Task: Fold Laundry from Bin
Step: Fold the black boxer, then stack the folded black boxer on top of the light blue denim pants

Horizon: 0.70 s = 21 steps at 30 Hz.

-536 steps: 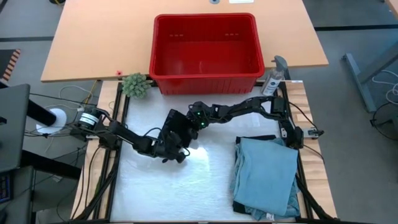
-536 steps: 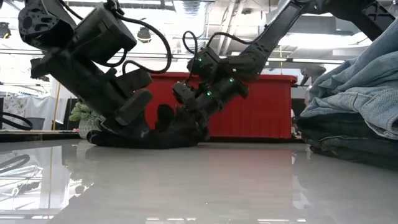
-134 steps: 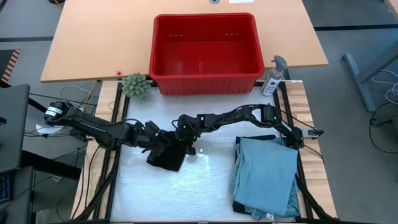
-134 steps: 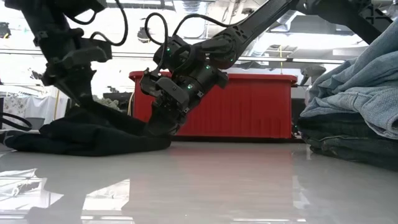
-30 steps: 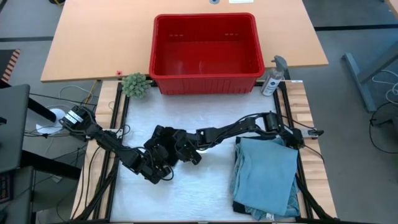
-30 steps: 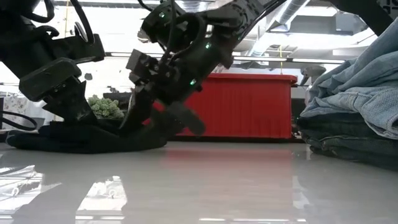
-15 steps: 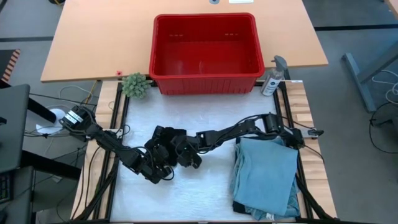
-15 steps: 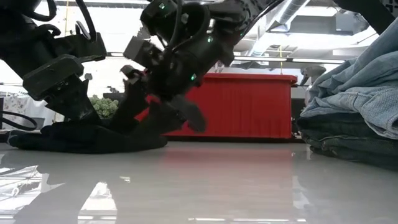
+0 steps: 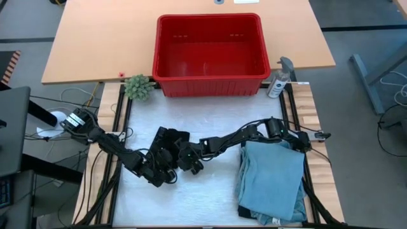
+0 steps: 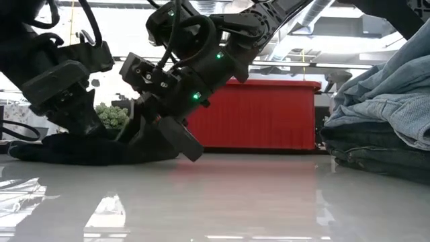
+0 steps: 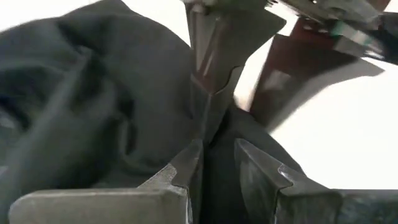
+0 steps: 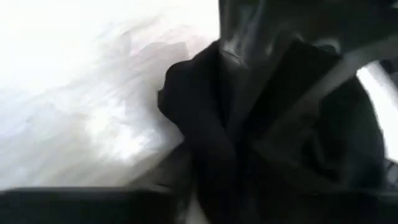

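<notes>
A small black garment point(image 9: 170, 141) lies crumpled on the white table top, left of centre. My left gripper point(image 9: 164, 166) comes at its near edge from the table's near left and is shut on a fold of it point(image 11: 217, 171). My right gripper point(image 9: 186, 160) reaches in from the right and slants down at the same edge point(image 10: 164, 138), fingers apart. The red bin point(image 9: 210, 86) stands at the table's far edge, nothing showing in it. Folded light blue laundry point(image 9: 270, 181) lies at the near right. My left gripper pinches a raised fold at the black garment's near edge point(image 11: 214, 146) between its two fingers, slanting down from the near left. The rest of the garment lies slack on the table. My right gripper has one fingertip point(image 11: 208, 102) down on that same fold, just ahead of my left fingers. Its other finger stands clear over the bare table.
A green fuzzy ball point(image 9: 138, 87) and a spray bottle point(image 9: 278, 79) stand at the bin's two near corners. The stack of folded denim-like pieces point(image 10: 383, 128) takes up the table's near right. Bare white table top lies between the garment and the stack.
My right gripper has sunk toward the table and shifted a little toward the left edge, coming down onto the black garment beside my left gripper. The garment's bulk has shifted to the left and toward the near edge.
</notes>
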Each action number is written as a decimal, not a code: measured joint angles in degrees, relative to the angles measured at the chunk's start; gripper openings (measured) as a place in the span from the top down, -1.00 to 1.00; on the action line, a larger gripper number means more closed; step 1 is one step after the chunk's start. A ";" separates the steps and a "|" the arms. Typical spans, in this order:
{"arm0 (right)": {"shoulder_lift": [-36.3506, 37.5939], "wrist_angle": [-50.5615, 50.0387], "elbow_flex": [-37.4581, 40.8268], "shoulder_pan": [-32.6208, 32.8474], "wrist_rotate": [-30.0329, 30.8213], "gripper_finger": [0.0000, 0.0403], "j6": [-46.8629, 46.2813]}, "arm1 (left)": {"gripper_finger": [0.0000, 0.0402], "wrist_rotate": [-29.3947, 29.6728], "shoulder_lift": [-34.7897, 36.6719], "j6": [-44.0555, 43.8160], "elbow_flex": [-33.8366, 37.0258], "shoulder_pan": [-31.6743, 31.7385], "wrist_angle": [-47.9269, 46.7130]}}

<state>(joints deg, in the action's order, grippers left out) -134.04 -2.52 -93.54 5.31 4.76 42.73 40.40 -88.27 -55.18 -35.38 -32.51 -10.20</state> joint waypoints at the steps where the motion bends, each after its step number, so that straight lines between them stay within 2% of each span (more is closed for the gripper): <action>1: -0.02 -0.67 0.00 0.12 0.34 0.23 -0.93 | 0.61 -0.83 0.00 -0.03 1.05 0.00 2.52; 4: -0.04 -2.74 -0.04 0.49 0.92 0.78 -2.99 | 0.61 -3.49 0.01 0.00 2.93 -0.07 6.79; 5: -0.04 -3.38 -0.07 0.66 1.55 0.86 -3.51 | 0.61 -4.06 0.23 0.02 2.94 -0.05 6.87; 12: 0.37 -5.73 -0.04 2.34 5.46 0.88 -8.04 | 0.71 -8.52 8.32 5.92 -0.68 -0.36 3.52; 21: 5.31 -14.08 0.43 3.61 4.58 0.88 -18.42 | 0.83 -6.59 25.62 6.40 -7.46 -0.92 -24.02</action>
<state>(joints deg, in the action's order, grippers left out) -128.73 -16.60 -93.10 8.93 9.35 24.31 33.80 -62.65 -48.79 -42.84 -33.43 -34.22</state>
